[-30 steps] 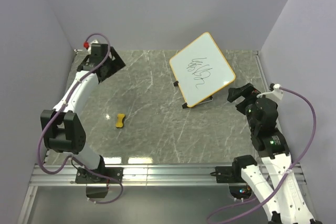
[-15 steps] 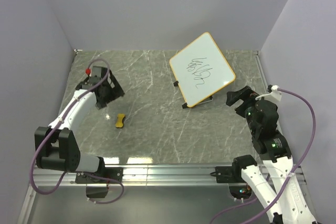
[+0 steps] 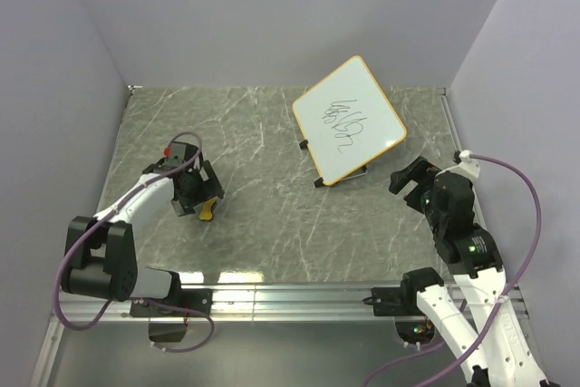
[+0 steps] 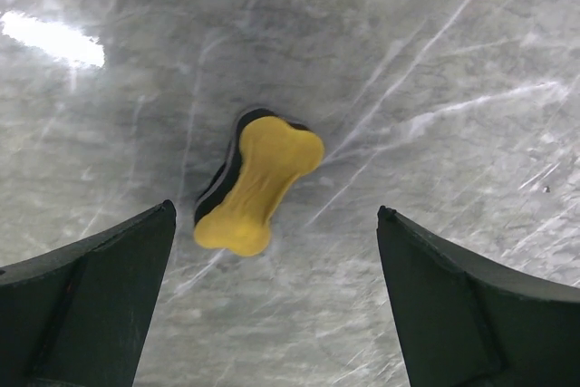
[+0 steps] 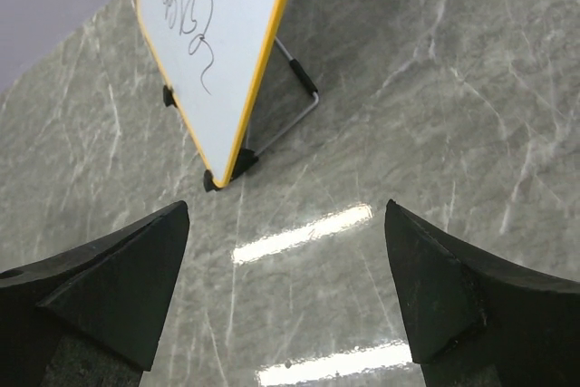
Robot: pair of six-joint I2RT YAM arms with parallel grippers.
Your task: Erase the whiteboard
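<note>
Yellow eraser [image 4: 263,178] lies under the released left gripper [image 4: 276,213]; right gripper [image 5: 285,208], released, faces whiteboard [image 5: 208,33].

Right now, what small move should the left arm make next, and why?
Probably lower the left gripper straight down and close on the eraser. Its jaws stand open, and the eraser lies flat below, roughly between them and untouched. The whiteboard bears scribbles to be wiped, so the eraser seems to be needed first.
</note>
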